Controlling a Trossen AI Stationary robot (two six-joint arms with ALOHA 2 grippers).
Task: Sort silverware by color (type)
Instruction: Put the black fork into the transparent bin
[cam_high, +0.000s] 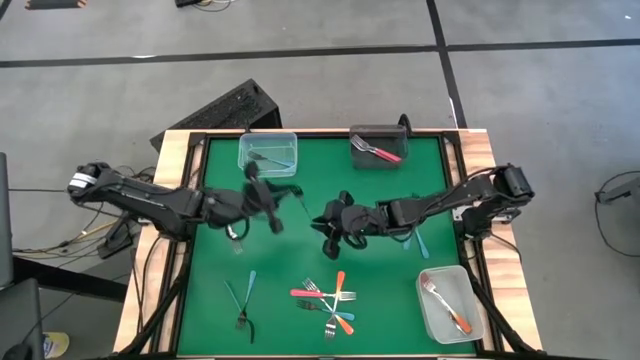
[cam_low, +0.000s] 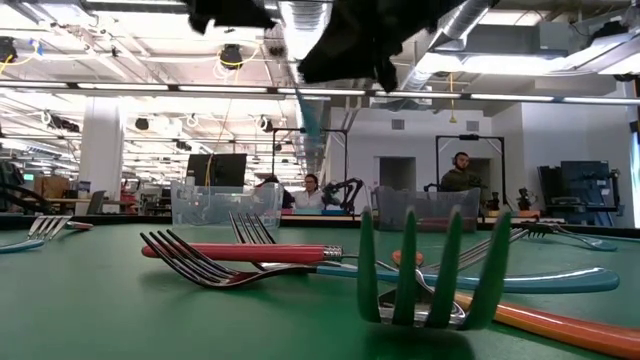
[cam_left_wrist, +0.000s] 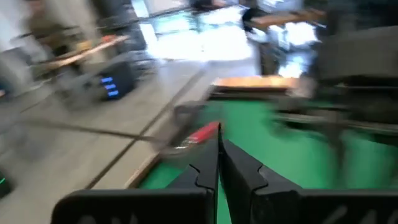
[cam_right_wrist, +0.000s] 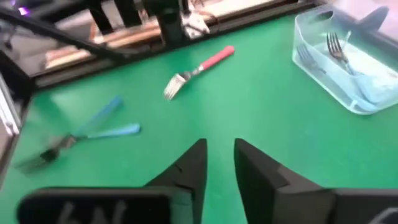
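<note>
Left claw (cam_high: 272, 203) pinched fully closed, empty, above the green tabletop (cam_high: 380, 255) near the clear tub (cam_high: 268, 152) | Right claw (cam_high: 327, 218) at centre, fingers slightly parted, nothing held | Forks: mixed pile (cam_high: 325, 300) at front, red-handled fork (cam_high: 378, 151) in dark tub (cam_high: 380, 144), orange-handled fork (cam_high: 447, 306) in front-right tub (cam_high: 452, 303)

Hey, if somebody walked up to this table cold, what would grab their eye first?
Probably the two dark arms meeting over the middle of the green table: the left gripper shut, the right gripper with its fingers apart and empty. Next, the heap of forks with red, orange and blue handles near the front edge. Then the tubs: a clear tub and a dark tub at the back, another clear one at front right.
</note>
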